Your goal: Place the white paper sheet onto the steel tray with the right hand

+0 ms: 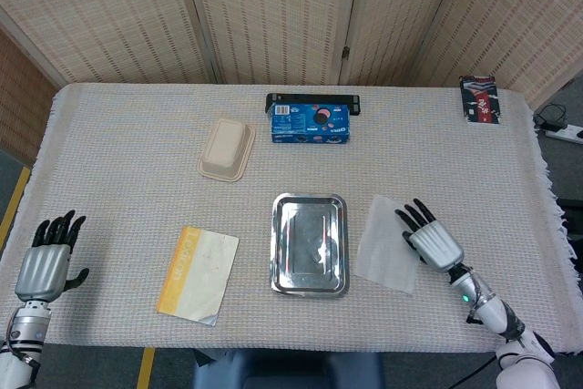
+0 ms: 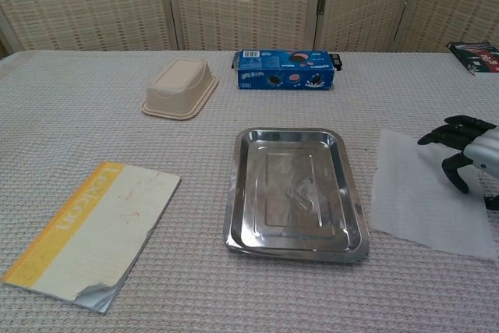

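While the right hand (image 1: 432,241) sits at lower right of the head view, its fingers (image 2: 446,132) are spread and bent down over the right part of the white paper sheet (image 1: 387,243); no grip on the sheet shows, but the hand is pressing on it and sliding it over the table. Sheet lies flat on the table cloth (image 1: 127,152), rotated slightly, just right of the steel tray (image 1: 310,243) w/ a narrow strip of cloth between them; no part of the sheet is on the tray. Tray sits at frame center-bottom in both views, interior bare. Left hand (image 1: 43,262) rests at far lower left of the head view, palm down, fingers apart, grasping nothing; not seen in the chest view. Notebook w/ yellow spine (image 1: 199,274) lies left of the tray. Beige container (image 1: 226,148) sits upside down at upper left of center. Blue cookie box (image 1: 311,124) stands behind the tray, w/ a black item (image 1: 312,97) just behind it. Dark packet (image 1: 480,98) lies at upper right corner of the table.
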Controlling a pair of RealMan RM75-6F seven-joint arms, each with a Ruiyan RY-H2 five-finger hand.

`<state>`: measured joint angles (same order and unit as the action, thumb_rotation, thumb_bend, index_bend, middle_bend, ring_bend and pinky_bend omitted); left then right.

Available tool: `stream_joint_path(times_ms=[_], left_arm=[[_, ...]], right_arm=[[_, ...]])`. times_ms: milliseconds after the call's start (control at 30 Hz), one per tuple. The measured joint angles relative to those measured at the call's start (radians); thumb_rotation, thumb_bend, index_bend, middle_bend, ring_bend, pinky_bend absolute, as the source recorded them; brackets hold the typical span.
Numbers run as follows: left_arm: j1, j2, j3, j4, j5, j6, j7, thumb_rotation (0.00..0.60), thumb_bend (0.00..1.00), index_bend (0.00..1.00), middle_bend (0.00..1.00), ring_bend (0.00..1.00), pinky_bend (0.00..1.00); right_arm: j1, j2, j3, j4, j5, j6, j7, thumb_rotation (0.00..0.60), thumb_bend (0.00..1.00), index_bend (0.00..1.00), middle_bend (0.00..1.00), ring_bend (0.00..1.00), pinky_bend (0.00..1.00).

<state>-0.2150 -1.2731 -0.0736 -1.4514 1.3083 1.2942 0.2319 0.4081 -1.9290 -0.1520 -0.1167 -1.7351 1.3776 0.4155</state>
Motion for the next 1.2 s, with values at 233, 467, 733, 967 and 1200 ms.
stream_joint_path(times_ms=[233,467,733,967,1200], left_arm=[[0.002,0.0,0.003,-0.003,0.005,0.006,0.0,0.6,0.31,0.0,0.0,0.0,0.0],[0.007,0.003,0.004,-0.009,0.011,0.016,-0.001,0.6,0.31,0.0,0.0,0.0,0.0],[0.007,0.004,0.004,-0.011,0.013,0.02,-0.002,0.6,0.32,0.0,0.0,0.0,0.0],[0.009,0.003,0.002,-0.011,0.013,0.026,0.001,0.6,0.32,0.0,0.0,0.0,0.0],[0.012,0.003,0.002,-0.017,0.019,0.035,0.001,0.6,0.32,0.0,0.0,0.0,0.0]], right_arm=[[-0.003,0.003,0.007,0.002,0.009,0.02,0.003,0.6,0.42,0.74,0.21,0.13,0.0],[-0.004,0.005,0.014,0.0,0.017,0.044,0.006,0.6,0.42,0.74,0.21,0.14,0.0],[0.0,0.001,0.022,-0.001,0.027,0.037,0.008,0.6,0.42,0.75,0.22,0.14,0.0],[0.005,-0.019,0.04,-0.005,0.046,0.049,0.019,0.6,0.45,0.75,0.24,0.16,0.0],[0.012,-0.042,0.039,0.003,0.046,0.035,0.019,0.6,0.55,0.75,0.25,0.17,0.0]])
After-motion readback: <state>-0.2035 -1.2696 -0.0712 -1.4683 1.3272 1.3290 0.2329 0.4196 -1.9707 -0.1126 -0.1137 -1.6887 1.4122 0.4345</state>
